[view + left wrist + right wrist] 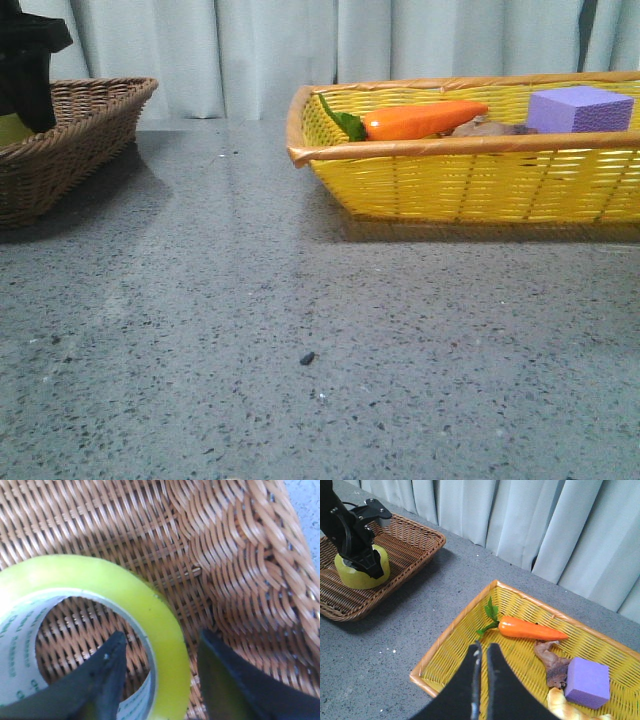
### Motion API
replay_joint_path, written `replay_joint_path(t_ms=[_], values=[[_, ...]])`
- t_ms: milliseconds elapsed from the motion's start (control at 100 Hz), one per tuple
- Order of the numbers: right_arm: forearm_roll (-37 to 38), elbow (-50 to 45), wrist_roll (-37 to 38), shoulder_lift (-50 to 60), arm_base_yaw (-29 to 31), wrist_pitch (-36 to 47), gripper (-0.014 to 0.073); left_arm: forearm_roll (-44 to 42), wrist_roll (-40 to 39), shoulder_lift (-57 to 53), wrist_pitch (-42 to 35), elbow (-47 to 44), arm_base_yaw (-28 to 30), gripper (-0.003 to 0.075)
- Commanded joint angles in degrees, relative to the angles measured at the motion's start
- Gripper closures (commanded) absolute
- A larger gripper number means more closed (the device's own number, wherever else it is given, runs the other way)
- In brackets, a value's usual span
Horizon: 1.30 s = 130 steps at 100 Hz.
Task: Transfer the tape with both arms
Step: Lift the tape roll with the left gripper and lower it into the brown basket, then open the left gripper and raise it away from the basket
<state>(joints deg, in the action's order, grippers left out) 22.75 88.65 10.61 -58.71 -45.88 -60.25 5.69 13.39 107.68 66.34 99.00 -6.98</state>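
Note:
The yellow tape roll (pixel 125 595) lies flat in the brown wicker basket (pixel 240 555). It has a white core with green lettering. My left gripper (pixel 162 635) is open and straddles the roll's wall, one finger inside the core and one outside, with small gaps on both sides. The right wrist view shows the same tape (pixel 355 575) under the left gripper (pixel 370 566). In the front view only a sliver of the tape (pixel 10 130) shows below the dark left gripper (pixel 25 70). My right gripper (pixel 485 646) is shut and empty above the yellow basket (pixel 445 655).
The yellow basket (pixel 450 180) at the right holds an orange carrot (pixel 425 120), a purple foam cube (pixel 580 110), a brown toy figure (pixel 552 662) and a pale bread-like piece (pixel 570 705). The brown basket (pixel 70 140) stands at the far left. Grey speckled table (pixel 300 330) lies between them, curtain behind.

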Motion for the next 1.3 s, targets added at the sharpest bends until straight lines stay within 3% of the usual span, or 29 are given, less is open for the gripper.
replay_joint_path(t_ms=[0,230,560,610,750,1030,1290], values=[[2.8,1.2,-0.2,1.0,0.3,4.4,0.0659,0.8,0.0,-5.5,-1.0,1.9,0.2,0.0407],[8.0,-6.9,4.9,6.7,0.3,8.6,0.0659,4.8,-0.4,-15.8,-3.7,1.9,0.2,0.0425],[16.4,-25.0,15.8,20.1,0.3,14.0,0.0659,9.3,-0.4,-32.0,-6.3,-0.4,0.2,0.0741],[17.9,-27.2,16.7,21.9,0.3,14.5,0.0659,9.6,-0.1,-34.7,-8.0,-2.4,0.2,0.0741],[21.3,-33.1,21.3,26.9,0.3,17.1,0.0659,9.6,0.4,-42.9,-14.1,-11.1,0.2,0.0741],[27.6,-42.4,25.6,35.7,0.3,19.1,0.0659,9.8,1.8,-63.5,-30.6,-37.4,0.2,0.0741],[29.6,-48.5,26.5,43.8,0.3,21.3,0.0659,10.2,1.8,-84.0,-36.2,-57.8,0.2,0.0741]])
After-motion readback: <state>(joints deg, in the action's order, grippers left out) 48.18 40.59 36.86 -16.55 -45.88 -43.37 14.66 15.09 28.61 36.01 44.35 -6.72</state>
